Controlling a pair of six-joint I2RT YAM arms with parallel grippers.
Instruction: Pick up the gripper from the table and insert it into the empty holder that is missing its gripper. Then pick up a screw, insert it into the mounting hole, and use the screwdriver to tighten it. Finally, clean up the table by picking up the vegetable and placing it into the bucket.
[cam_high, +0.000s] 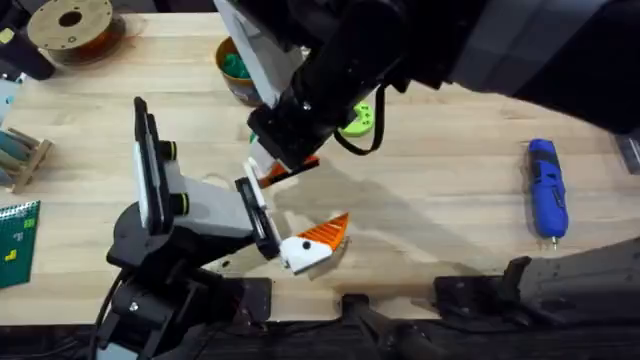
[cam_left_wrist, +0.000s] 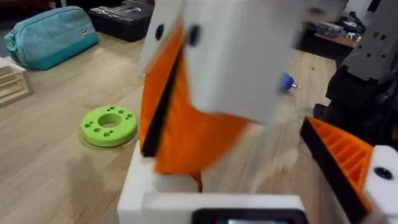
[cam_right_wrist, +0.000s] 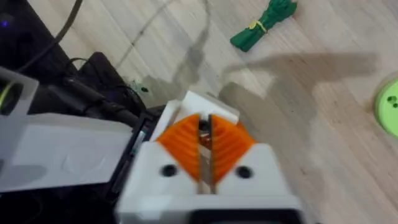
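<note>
Reaching across the middle, the right gripper (cam_high: 284, 166) hangs low over the table (cam_high: 440, 200), just beside the left gripper (cam_high: 315, 243). Its jaws are drawn narrow, the orange pads (cam_right_wrist: 227, 144) almost meeting; what they pinch, if anything, cannot be told. The left jaws stand wide, with one orange finger (cam_left_wrist: 341, 155) on one side and a white holder (cam_left_wrist: 142, 196) on the other. The screwdriver (cam_high: 545, 188) lies well apart at the right. The vegetable (cam_right_wrist: 264, 23) lies on the table near a green disc (cam_high: 360, 121). The bucket (cam_high: 232, 70) stands at the far edge.
</note>
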